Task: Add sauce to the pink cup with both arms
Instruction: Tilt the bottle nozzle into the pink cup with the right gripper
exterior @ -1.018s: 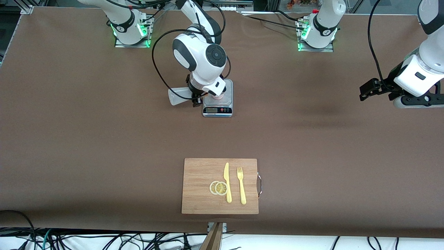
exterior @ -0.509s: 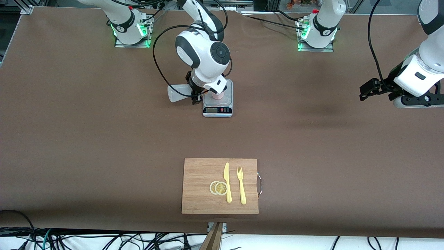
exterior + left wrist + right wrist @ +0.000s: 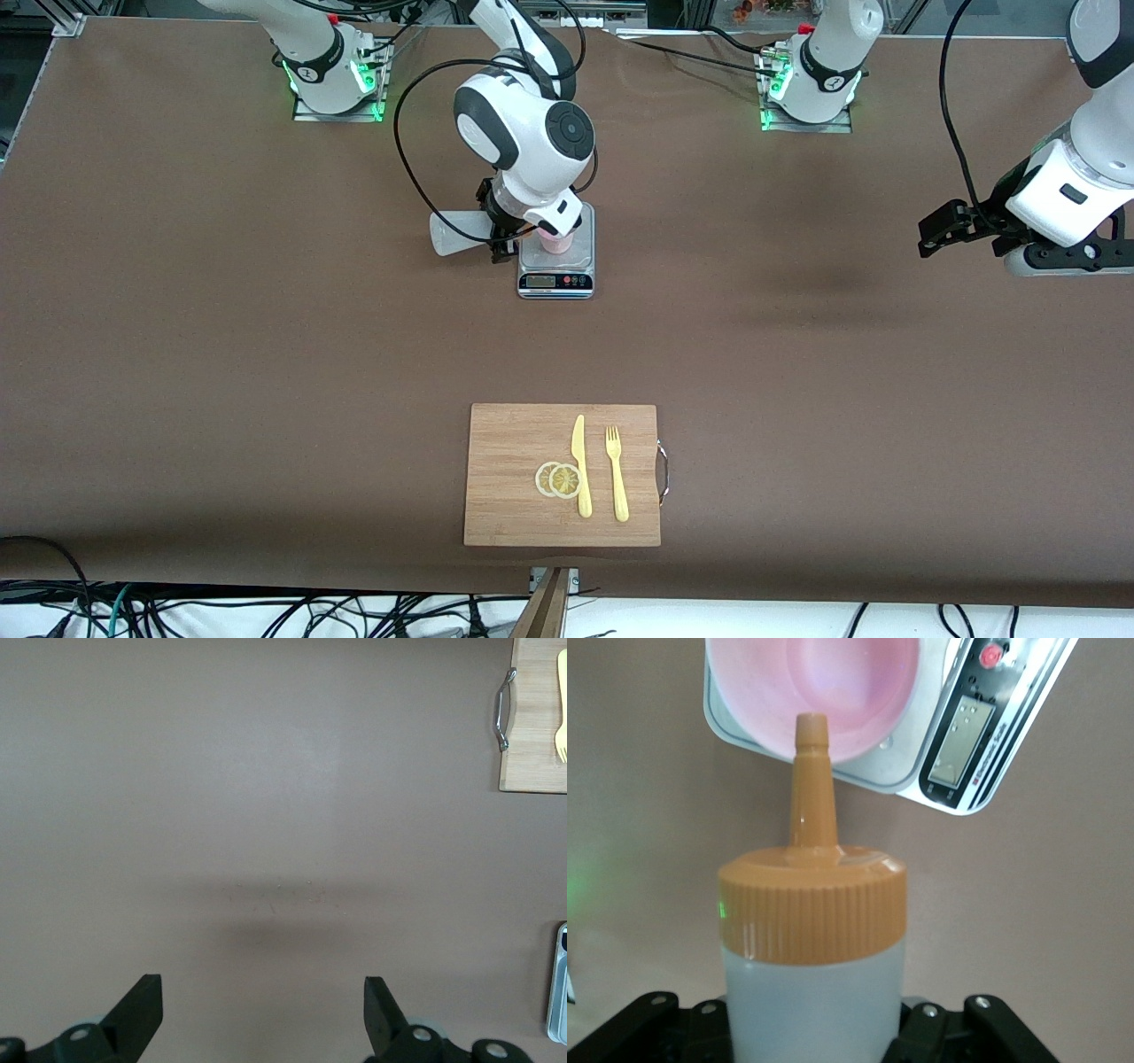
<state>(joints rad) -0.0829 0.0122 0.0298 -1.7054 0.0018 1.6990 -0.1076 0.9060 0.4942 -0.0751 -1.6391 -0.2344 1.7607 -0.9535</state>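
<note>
The sauce bottle [image 3: 454, 234], whitish with an orange cap [image 3: 812, 912], lies tipped on its side in my right gripper [image 3: 499, 239], which is shut on its body [image 3: 812, 1010]. Its orange nozzle [image 3: 812, 771] points at the rim of the pink cup [image 3: 842, 682]. The cup [image 3: 555, 244] stands on a small kitchen scale [image 3: 555, 282], partly hidden under the right wrist. No sauce shows in the cup. My left gripper [image 3: 932, 236] waits open over bare table at the left arm's end, with nothing between its fingers [image 3: 263, 1014].
A wooden cutting board [image 3: 505, 443] lies near the table's front edge, nearer the front camera than the scale. On it are a yellow knife [image 3: 580, 465], a yellow fork [image 3: 617, 474] and two lemon slices [image 3: 558, 479]. Its metal handle [image 3: 502, 709] shows in the left wrist view.
The right arm's wrist has swung a little toward the robots' bases, taking the tipped bottle with it. The left arm has not moved.
</note>
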